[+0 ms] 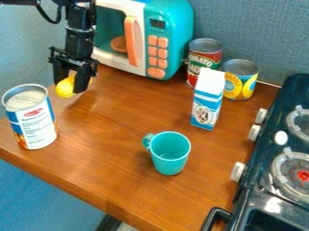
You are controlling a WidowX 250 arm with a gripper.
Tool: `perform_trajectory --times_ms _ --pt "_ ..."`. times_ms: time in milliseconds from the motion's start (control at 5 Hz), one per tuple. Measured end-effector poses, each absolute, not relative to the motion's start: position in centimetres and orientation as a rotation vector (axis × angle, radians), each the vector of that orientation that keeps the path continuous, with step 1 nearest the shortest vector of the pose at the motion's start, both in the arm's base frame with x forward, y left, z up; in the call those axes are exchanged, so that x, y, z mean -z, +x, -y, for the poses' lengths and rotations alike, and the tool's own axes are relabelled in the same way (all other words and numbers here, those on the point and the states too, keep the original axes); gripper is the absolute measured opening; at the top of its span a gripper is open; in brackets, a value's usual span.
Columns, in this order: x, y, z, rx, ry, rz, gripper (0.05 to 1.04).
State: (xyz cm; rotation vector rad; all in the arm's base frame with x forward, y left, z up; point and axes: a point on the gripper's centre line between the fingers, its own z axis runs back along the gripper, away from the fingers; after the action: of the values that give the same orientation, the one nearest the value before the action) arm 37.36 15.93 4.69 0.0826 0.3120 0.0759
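Yellow and rounded, a small object (pixel 64 87) was gripped between the fingers of the black claw (pixel 72 85), over the wooden table (pixel 111 155) between a blue-and-white can (pixel 36 122) and the toy microwave (pixel 172 34). Nearer the stove (pixel 265 180), a teal mug (pixel 170 155) stood upright, with a milk carton (pixel 207 101) behind it.

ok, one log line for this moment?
gripper: holding yellow object | nearby: blue-white can, toy microwave | teal mug: upright | carton: upright
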Motion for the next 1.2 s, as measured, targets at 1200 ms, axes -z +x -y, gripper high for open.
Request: perform_trajectory --times_ms 1200 --pt "-11.5 39.6 -11.7 -0.086 0.161 -0.160 1.004"
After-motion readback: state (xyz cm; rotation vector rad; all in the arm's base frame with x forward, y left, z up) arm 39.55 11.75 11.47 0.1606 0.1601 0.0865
